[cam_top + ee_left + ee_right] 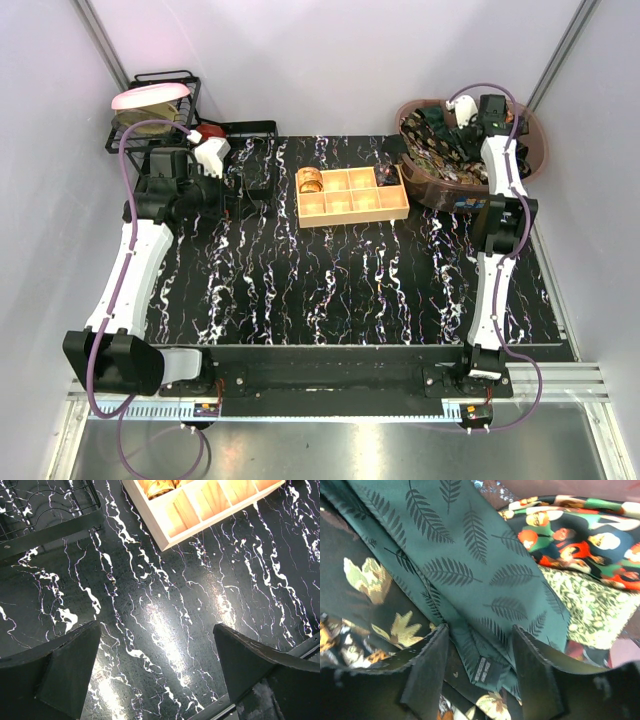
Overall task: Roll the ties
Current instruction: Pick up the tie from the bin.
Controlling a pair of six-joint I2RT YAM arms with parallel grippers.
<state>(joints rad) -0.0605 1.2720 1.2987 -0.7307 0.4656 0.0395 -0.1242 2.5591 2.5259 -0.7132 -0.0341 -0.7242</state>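
Green cloth printed with darker leaves fills the gap in my right gripper (480, 667). This is the green tie (470, 555), lying in the basket (538, 150) just right of the box (345, 205). My jaws stand partly apart, one on each side of a folded stretch of that tie (its small sewn label shows between them). I cannot tell whether they pinch the cloth or only straddle it.

Other ties are heaped around it in the same basket. A dark tie (365, 595) with gold leaves lies on one side. On the other is a faces tie (580, 535) in red, green and cream, with a pale floral tie (580, 610) beneath it.

Left of the box, my left gripper (157, 665) hangs over the bare black, white-veined table (330, 290). Its jaws are spread wide and hold nothing. The wrist view shows the box's near corner beyond its fingertips.

In the box's far-left compartment sits a gold rolled tie (311, 181). A darker bundle (385, 176) sits in a far compartment toward the box's right end, too small to make out.

Farther left of the box and beyond it stands a wire rack (185, 82) with a pink thing (150, 97) on top.
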